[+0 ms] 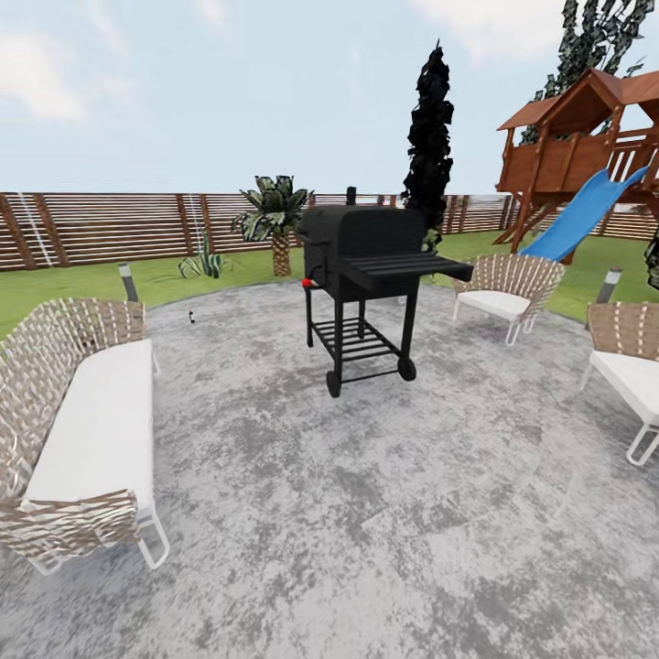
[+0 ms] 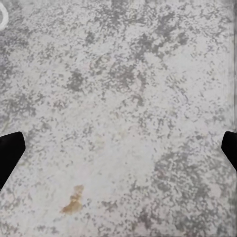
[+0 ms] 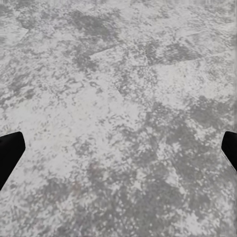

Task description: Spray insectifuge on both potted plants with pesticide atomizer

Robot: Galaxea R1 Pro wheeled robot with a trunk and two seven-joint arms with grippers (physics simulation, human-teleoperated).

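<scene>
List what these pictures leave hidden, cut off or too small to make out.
- Small dark object on the paving, head view: too small to identify.
- Right-hand chair, head view: cut off by the frame edge.
- Low green plant by the fence, head view: too distant to make out a pot.
- Left gripper and right gripper, wrist views: jaws open, fingertips cropped at the frame sides.

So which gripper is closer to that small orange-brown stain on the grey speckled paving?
Left, probably. The orange-brown stain lies under the left gripper, between its open fingertips; the right gripper hangs over stain-free paving.
</scene>
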